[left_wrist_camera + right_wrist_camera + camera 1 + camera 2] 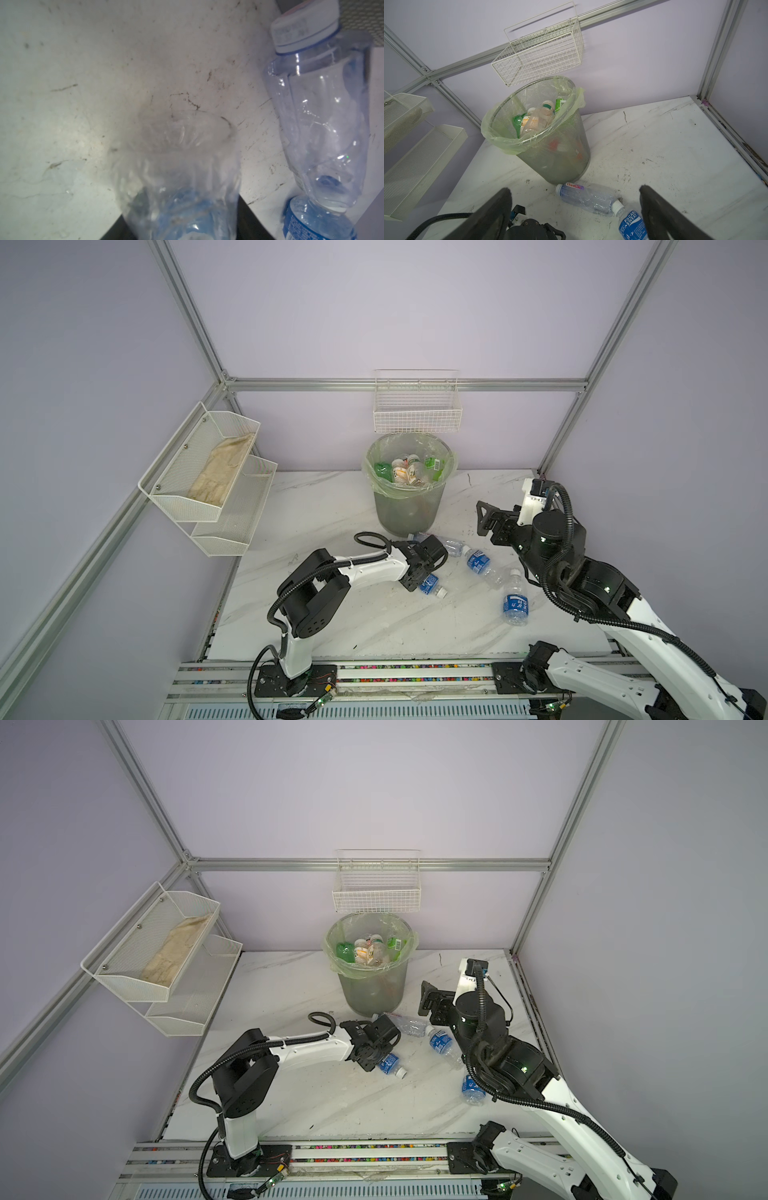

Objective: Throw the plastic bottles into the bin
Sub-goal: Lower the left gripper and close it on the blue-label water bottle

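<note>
My left gripper [419, 577] [182, 227] is low over the marble table, closing on a lying clear bottle with a blue label [432, 585] [390, 1064] [178, 176]; its white cap points toward the table's front. A crushed clear bottle [451, 546] [587, 197] lies by the bin's foot, a blue-labelled one [478, 562] [631, 226] touches it, and a third [515, 601] lies further right. The bin [409, 506] [556, 158] at the back holds several bottles. My right gripper [484, 519] [575, 188] hangs open and empty, right of the bin.
A white wire basket [417, 406] hangs on the back wall just above the bin. A white mesh two-tier shelf [208, 481] with a beige cloth is on the left wall. Aluminium frame posts border the table [332, 626].
</note>
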Action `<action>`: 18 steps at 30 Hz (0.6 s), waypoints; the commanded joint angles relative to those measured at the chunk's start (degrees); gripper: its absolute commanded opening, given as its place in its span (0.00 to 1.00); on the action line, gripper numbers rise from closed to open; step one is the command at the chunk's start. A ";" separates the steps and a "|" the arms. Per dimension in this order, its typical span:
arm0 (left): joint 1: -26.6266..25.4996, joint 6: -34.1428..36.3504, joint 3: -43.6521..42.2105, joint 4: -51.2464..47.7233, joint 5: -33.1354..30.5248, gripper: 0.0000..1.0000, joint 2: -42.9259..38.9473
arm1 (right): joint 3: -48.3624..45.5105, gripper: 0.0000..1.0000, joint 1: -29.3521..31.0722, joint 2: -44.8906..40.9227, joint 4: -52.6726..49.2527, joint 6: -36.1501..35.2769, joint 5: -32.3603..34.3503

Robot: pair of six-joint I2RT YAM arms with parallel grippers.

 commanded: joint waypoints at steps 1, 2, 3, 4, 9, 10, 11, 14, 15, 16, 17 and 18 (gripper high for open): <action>0.39 -0.43 -0.20 -0.55 -1.71 0.29 -3.43 | -0.56 0.97 -0.05 -0.90 -0.58 0.72 1.48; 0.43 -0.25 -0.30 -0.44 -1.62 0.20 -3.45 | -0.61 0.97 -0.05 -0.93 -0.66 0.72 1.48; 0.49 0.20 -0.42 -0.06 -1.57 0.04 -3.63 | -0.61 0.97 -0.01 -1.03 -0.67 0.72 1.52; 0.51 0.66 -0.57 0.35 -1.33 0.00 -3.79 | -0.62 0.97 -0.05 -1.11 -0.74 0.75 1.56; 0.84 0.63 -0.80 0.37 -0.92 0.01 -4.13 | -0.84 0.97 -0.05 -1.52 -0.93 0.87 1.56; 0.85 0.84 -0.75 0.37 -0.83 0.01 -4.20 | -0.85 0.97 -0.06 -1.56 -0.98 0.86 1.65; 0.85 0.94 -0.75 0.42 -0.83 0.01 -4.38 | -0.83 0.97 -0.05 -1.61 -1.02 0.84 1.65; 0.92 1.09 -0.99 0.20 -1.32 0.01 -4.92 | -0.90 0.97 -0.05 -1.74 -1.07 0.91 1.74; 0.94 1.08 -1.10 0.04 -1.64 0.01 -5.27 | -0.94 0.97 -0.06 -1.79 -1.11 0.90 1.74; 1.02 1.05 -1.19 -0.15 -2.15 0.01 -5.73 | -0.89 0.97 -0.07 -1.83 -1.11 0.91 1.74; 0.98 1.05 -1.30 -0.52 -2.56 0.00 -6.22 | -0.93 0.97 -0.05 -1.90 -1.18 0.90 1.81; 1.13 1.13 -1.32 -1.02 -3.18 0.01 -6.80 | -0.89 0.97 -0.06 -2.03 -1.20 0.90 1.83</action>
